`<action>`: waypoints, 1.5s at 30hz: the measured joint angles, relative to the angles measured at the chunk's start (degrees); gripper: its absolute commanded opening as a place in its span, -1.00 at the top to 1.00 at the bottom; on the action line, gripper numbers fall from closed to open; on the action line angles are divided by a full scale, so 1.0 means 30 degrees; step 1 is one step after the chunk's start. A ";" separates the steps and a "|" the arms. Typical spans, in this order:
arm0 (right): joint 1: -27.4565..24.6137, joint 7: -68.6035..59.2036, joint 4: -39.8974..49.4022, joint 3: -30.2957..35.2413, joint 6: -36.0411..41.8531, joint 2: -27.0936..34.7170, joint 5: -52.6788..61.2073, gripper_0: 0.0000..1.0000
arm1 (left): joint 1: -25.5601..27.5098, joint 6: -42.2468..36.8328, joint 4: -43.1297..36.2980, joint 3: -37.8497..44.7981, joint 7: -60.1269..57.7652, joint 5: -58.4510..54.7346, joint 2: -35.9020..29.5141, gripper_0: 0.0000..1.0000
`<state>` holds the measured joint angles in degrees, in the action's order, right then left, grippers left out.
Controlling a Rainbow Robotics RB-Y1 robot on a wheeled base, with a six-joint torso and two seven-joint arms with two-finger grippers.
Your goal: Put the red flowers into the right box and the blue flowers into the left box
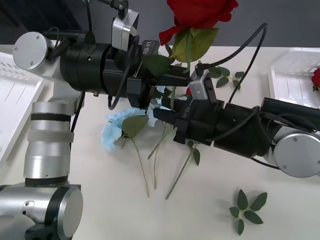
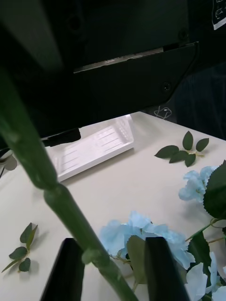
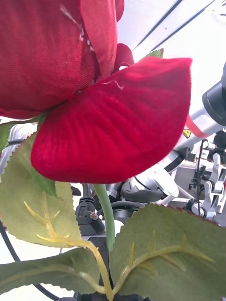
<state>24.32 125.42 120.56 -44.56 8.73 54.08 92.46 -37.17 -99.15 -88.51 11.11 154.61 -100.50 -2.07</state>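
A red flower (image 1: 200, 12) stands upright in the air above the table's middle, its bloom (image 3: 84, 84) close in the left wrist view. My left gripper (image 1: 181, 71) is shut on its stem below the leaves. My right gripper (image 1: 167, 109) sits just under it, open, with the green stem (image 2: 56, 197) passing between its black fingers (image 2: 162, 268). Blue flowers (image 1: 114, 131) lie on the table beneath both grippers, also close under the right fingers (image 2: 141, 233). The right box (image 1: 292, 75) holds another red flower (image 1: 316, 77). The left box (image 1: 12, 95) lies at the far left (image 2: 94, 146).
Bloomless green leaf sprigs lie on the table: one at the front right (image 1: 247, 207), one behind the right arm (image 1: 225, 75), and others in the right wrist view (image 2: 184, 149) (image 2: 21, 244). Thin stems (image 1: 150, 170) trail toward the table's front.
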 measured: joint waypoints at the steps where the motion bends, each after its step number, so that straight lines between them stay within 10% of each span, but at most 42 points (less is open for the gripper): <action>1: 0.0000 -0.0003 0.0000 0.0000 0.0000 0.0000 0.0000 1.00 | 0.0000 0.0000 0.0000 0.0000 0.0000 0.0000 0.0000 1.00; 7: 0.0000 -0.0011 0.0000 -0.0001 -0.0005 0.0003 0.0000 1.00 | 0.0000 0.0000 0.0000 0.0000 0.0000 0.0000 0.0000 1.00; 8: 0.0000 -0.0013 0.0000 -0.0001 -0.0014 0.0003 0.0000 1.00 | 0.0000 0.0000 0.0000 0.0000 0.0000 0.0000 0.0000 0.72; 9: 0.0000 -0.0013 0.0000 -0.0002 -0.0018 0.0004 0.0000 1.00 | 0.0000 0.0000 0.0000 0.0000 0.0000 0.0000 0.0000 -0.28; 11: 0.0000 -0.0015 0.0008 -0.0006 -0.0031 0.0004 0.0000 1.00 | 0.0000 0.0000 0.0000 0.0000 0.0000 0.0000 0.0000 -1.00; 31: -0.0211 -0.0101 0.0107 0.1271 -0.1305 0.2895 0.1927 1.00 | 0.0000 0.0000 0.0000 0.0000 0.0000 0.0000 0.0000 -1.00; 45: -1.0453 -0.0430 0.0134 1.6639 0.5082 0.3141 0.3259 1.00 | 0.0451 0.0642 -0.0403 0.0377 -0.0012 0.1691 0.0000 -1.00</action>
<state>-7.03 124.13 120.96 5.36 23.98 63.51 102.24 -35.82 -97.22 -89.72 12.24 154.58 -95.43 -2.06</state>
